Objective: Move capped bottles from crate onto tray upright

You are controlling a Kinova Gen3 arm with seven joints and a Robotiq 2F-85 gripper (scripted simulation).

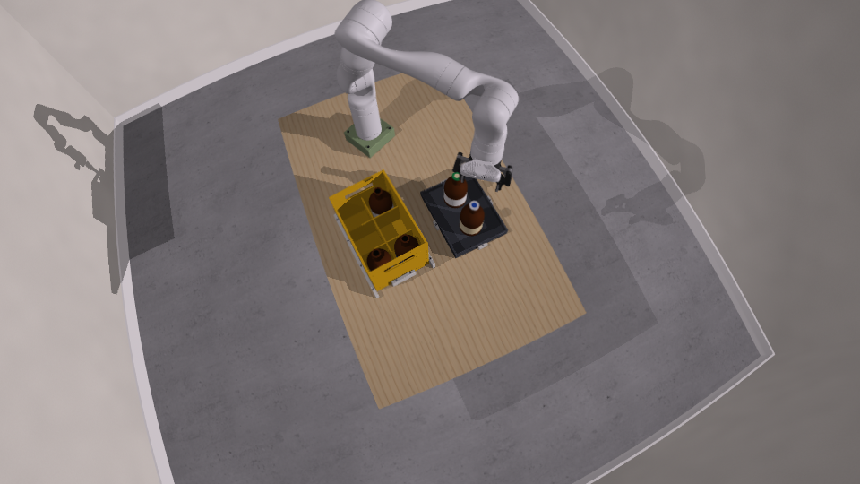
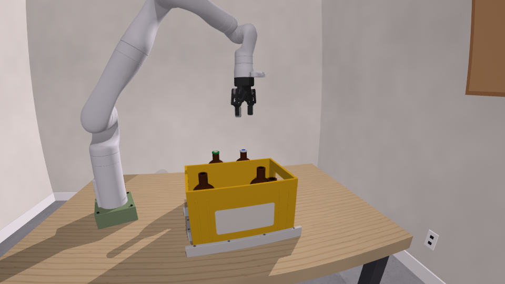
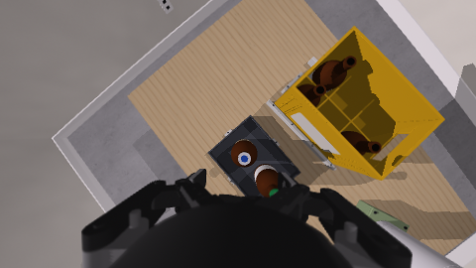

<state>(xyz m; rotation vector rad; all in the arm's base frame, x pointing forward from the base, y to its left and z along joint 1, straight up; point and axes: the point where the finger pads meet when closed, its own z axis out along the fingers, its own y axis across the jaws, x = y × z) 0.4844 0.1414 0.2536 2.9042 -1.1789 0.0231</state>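
A yellow crate (image 1: 401, 269) (image 2: 201, 211) (image 3: 421, 109) holds three open brown bottles (image 1: 380, 200) (image 1: 378, 257) (image 1: 406, 244), which also show in the wrist view (image 3: 333, 71) (image 3: 359, 141). To its right a dark tray (image 1: 462, 244) (image 3: 221, 151) carries two upright capped bottles. One is green-capped (image 1: 455, 189) (image 2: 215, 155) (image 3: 268, 180) and one is blue-capped (image 1: 471, 218) (image 2: 242, 153) (image 3: 244, 155). My gripper (image 1: 481, 171) (image 2: 244, 112) (image 3: 241, 178) is open and empty. It hangs high above the tray's back end, near the green-capped bottle.
The arm's green base (image 1: 368, 137) (image 2: 114, 213) (image 3: 382, 215) stands at the back of the wooden table (image 1: 468, 313) (image 2: 335, 211). The crate stands loose on the table, with grey rails along its sides. The table's right edge lies just beyond the tray.
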